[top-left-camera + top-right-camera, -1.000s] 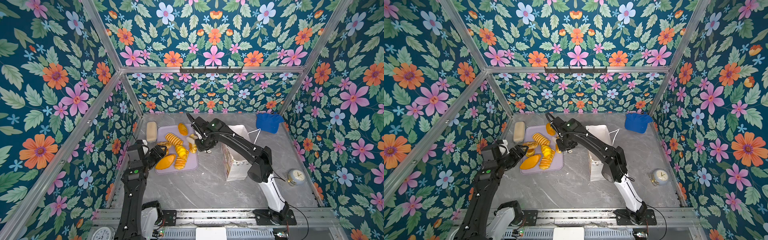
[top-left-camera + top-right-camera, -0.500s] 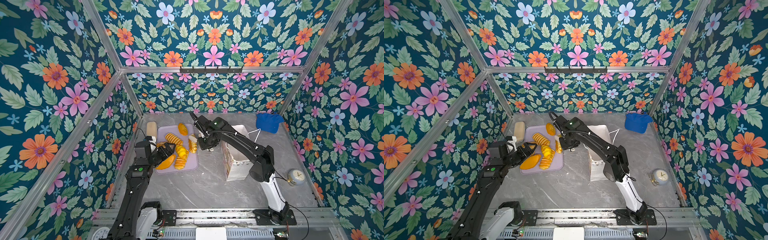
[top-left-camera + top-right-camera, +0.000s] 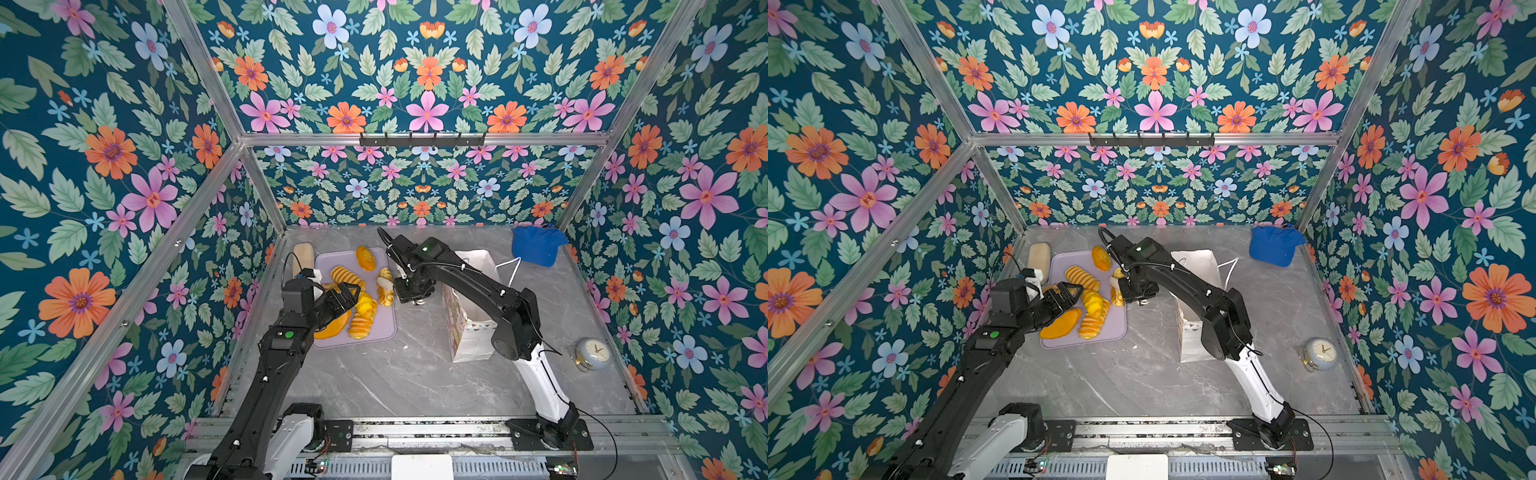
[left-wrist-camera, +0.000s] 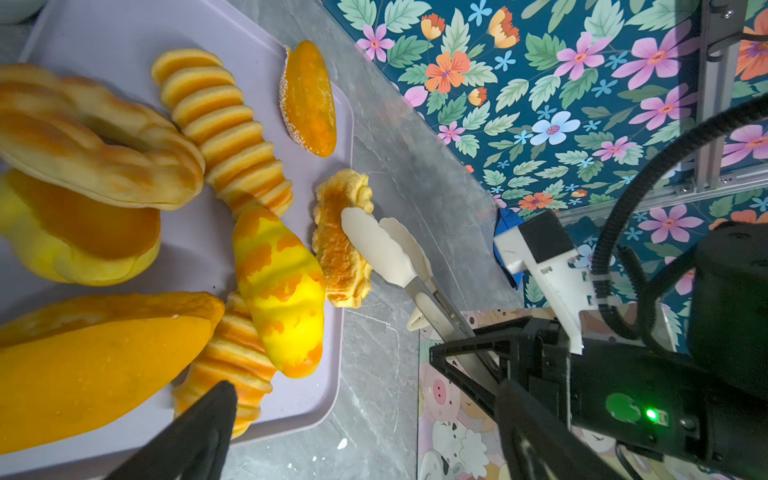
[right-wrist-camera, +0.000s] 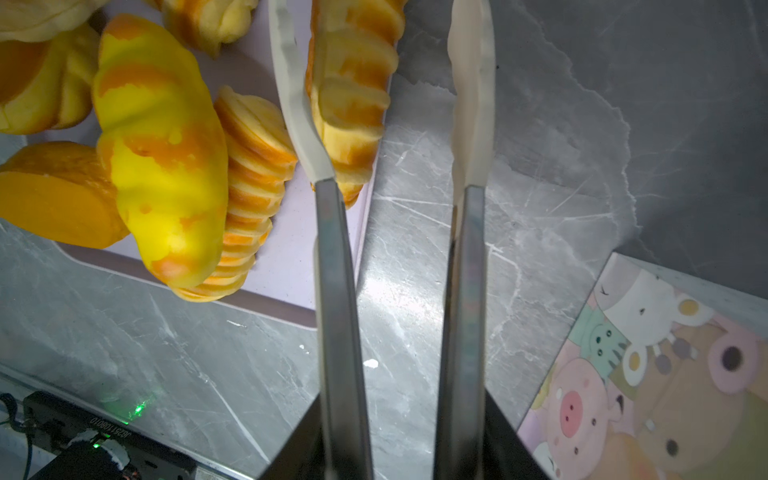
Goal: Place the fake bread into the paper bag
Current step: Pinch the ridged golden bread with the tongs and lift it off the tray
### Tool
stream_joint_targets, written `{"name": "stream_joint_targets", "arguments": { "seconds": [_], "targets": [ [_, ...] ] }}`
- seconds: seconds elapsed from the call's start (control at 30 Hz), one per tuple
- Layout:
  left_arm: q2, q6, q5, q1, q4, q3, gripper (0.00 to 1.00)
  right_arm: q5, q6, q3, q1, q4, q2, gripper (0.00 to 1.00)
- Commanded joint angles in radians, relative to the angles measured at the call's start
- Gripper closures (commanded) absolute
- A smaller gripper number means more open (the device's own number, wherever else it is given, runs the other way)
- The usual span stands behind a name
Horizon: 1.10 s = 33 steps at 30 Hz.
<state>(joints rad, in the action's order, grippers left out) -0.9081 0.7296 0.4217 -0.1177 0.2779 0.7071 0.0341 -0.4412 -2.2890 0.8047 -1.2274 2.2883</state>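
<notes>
- Now, the ridged pastry (image 5: 353, 83) sits at the edge of the tray (image 5: 286, 266) that faces my right claw (image 3: 405, 290). It is straight out ahead of the claw, and its long axis runs nearly in line with my reach.
- It lies between the two blades of the tongs (image 5: 334, 257). My right claw is part-closed round their handles, and the blades stand spread.
- One blade lies along the pastry's tray side, touching it or very nearly. The other stands clear of it over the bare table (image 5: 540, 166), with a gap between.
- As I judge it, the squeeze goes across the pastry's short width, so no turn of the wrist is needed first.
- A yellow bun (image 5: 162, 158) lies beside the tray-side blade, on its outer face. A crooked close could nudge it.
- Back toward my wrist, on the free blade's side, stands the paper bag (image 5: 648, 374). The carry is therefore a lift and a swing backward, not a push forward.
- My left claw (image 3: 343, 301) hovers over the far half of the tray with its jaws wide, holding nothing. Other loaves lie between it and this pastry, so the right arm is the nearer one.
</notes>
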Motion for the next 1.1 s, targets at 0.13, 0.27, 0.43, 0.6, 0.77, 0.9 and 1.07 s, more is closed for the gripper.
{"name": "stream_joint_targets", "arguments": {
  "seconds": [0.13,0.27,0.43,0.6,0.77,0.9,1.07],
  "targets": [
    [0.011,-0.007,-0.008,0.0,-0.006,-0.003,0.02,0.012,-0.008,-0.039,0.0,-0.001,0.037,0.58],
    [0.016,-0.01,-0.012,0.0,-0.002,0.001,0.02,0.016,-0.009,-0.041,0.0,-0.001,0.033,0.65],
    [0.017,-0.013,-0.012,0.0,0.01,0.015,0.02,0.015,-0.012,-0.036,0.002,0.001,0.0,0.74],
    [0.001,-0.03,0.011,-0.007,0.011,0.039,0.02,-0.004,-0.013,-0.032,0.015,-0.002,-0.065,0.77],
    [-0.03,-0.046,-0.015,-0.079,0.017,0.097,0.01,-0.024,-0.014,-0.065,0.037,-0.02,-0.13,0.79],
    [-0.064,-0.055,-0.087,-0.177,0.044,0.166,0.01,-0.049,-0.01,-0.124,0.051,-0.055,-0.176,0.79],
    [-0.082,-0.04,-0.188,-0.303,0.06,0.255,0.02,-0.103,-0.002,-0.198,0.051,-0.104,-0.257,0.8]
  ]
}}
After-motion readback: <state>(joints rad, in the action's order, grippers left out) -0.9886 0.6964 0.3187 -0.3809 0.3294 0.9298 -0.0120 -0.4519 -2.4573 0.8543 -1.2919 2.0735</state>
